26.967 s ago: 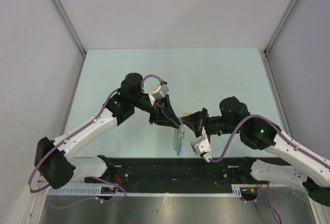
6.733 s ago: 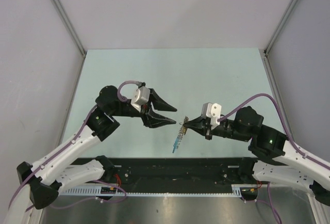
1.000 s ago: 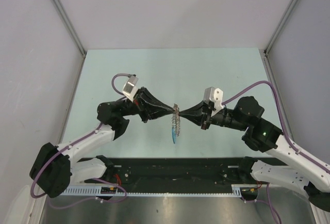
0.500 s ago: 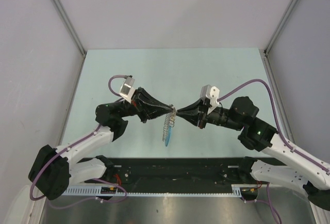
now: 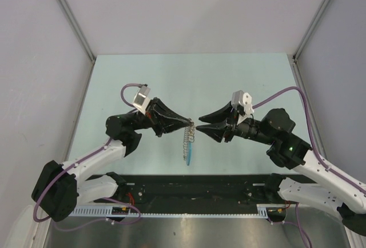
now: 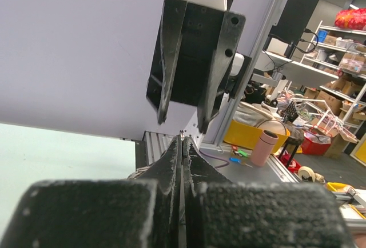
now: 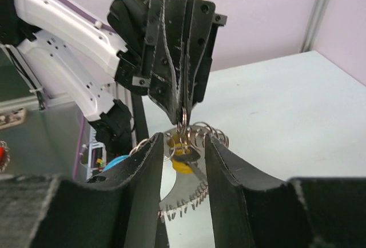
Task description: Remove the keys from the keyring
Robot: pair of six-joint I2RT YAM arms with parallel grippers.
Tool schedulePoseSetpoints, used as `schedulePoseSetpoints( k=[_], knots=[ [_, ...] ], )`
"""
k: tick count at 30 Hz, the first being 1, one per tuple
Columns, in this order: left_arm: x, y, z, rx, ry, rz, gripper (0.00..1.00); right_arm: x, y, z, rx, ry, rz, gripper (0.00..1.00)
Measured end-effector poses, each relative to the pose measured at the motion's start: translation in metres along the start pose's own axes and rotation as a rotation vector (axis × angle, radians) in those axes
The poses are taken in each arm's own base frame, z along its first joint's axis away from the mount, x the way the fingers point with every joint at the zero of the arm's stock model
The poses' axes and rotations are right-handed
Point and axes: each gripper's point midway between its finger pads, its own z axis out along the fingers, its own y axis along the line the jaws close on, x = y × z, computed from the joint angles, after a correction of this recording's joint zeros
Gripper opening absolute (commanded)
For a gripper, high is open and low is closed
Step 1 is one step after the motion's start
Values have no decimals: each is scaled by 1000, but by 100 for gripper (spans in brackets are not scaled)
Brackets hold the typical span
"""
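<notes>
Fingers on the left arm first: the left fingers [image 5: 177,121] are pressed tight together, and their tips pinch the keyring [image 7: 183,127] at its top. The keys [image 5: 186,139] dangle from it in a loose string between the two arms. The blue piece [image 5: 187,155] hangs lowest, and the bunch seems to be above the desk [image 5: 240,76] rather than lying on it. On the right, the right fingers [image 5: 213,132] are spread partway and hold nothing; their tips sit just beside the ring, pointing at it.

To my eye the step in hand is a fresh grab by the right arm. To do it well, I'd close on one key near where it meets the ring, not on the whole bunch, while the left keeps its pinch firm. Then that key can be worked round the wire coil. Grabbing too low on the string would probably just swing everything.

From above you see both arms and the full hang of the keys, but the ring itself is too small to make out. The left wrist camera shows its own fingers shut to a thin seam and the right fingers gaping opposite, yet the keys are hidden below. Only the right wrist camera shows the ring nipped in the left tips. It also shows a yellow piece [image 7: 182,163] among the metal, framed in the gap of the right fingers.
</notes>
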Motion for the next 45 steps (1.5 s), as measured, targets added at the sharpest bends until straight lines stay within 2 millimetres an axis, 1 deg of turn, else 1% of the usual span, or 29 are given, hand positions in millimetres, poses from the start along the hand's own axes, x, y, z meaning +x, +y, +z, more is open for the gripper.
schedulePoseSetpoints(
  k=[4, 7, 11, 17, 18, 20, 22, 23, 24, 25, 29, 32, 33, 36, 38, 41, 45],
  knots=[
    [5, 0, -3, -4, 9, -17, 0, -6, 3, 3, -18, -27, 24, 37],
    [4, -2, -3, 0, 7, -13, 1, -7, 2, 7, -21, -33, 42, 35],
    [2, -6, -4, 8, 6, -2, 0, -1, 0, 12, -21, -19, 68, 32],
    [2, -7, -4, 9, 7, 0, 0, 5, 0, 18, -34, -2, 94, 27],
    [2, -7, -4, 9, 7, 0, 0, 5, 1, 18, -37, -2, 96, 24],
    [2, -7, -4, 9, 8, 0, 0, 6, 1, 19, -41, -2, 99, 21],
    [2, -7, -4, 8, 7, 0, 0, 6, 2, 20, -45, -1, 99, 17],
    [2, -6, -4, 8, 8, 0, 0, 7, 2, 21, -49, 0, 100, 13],
    [2, -6, -4, 8, 7, 0, 1, 7, 2, 21, -54, 1, 102, 5],
    [2, -6, -5, 8, 9, 1, 0, 8, 3, 22, -59, 2, 101, 0],
    [4, -6, -6, 11, 18, 3, 1, 9, 5, 23, -76, 6, 101, 0],
    [5, -7, -6, 16, 25, 7, 18, 10, 7, 22, -85, 10, 91, 0],
    [6, -7, -6, 20, 32, 10, 28, 10, 6, 21, -85, 12, 84, 0],
    [10, -8, -7, 34, 51, 39, 40, 14, 6, 17, -81, 33, 58, 0],
    [13, -6, -8, 34, 74, 65, 43, 19, 2, 11, -68, 56, 35, 0],
    [20, 3, -9, -2, 117, 76, 48, 26, -2, -1, -50, 96, 21, 0],
    [24, 11, -11, -51, 177, 113, 47, 37, -5, -14, -46, 154, 19, 0]
  ],
)
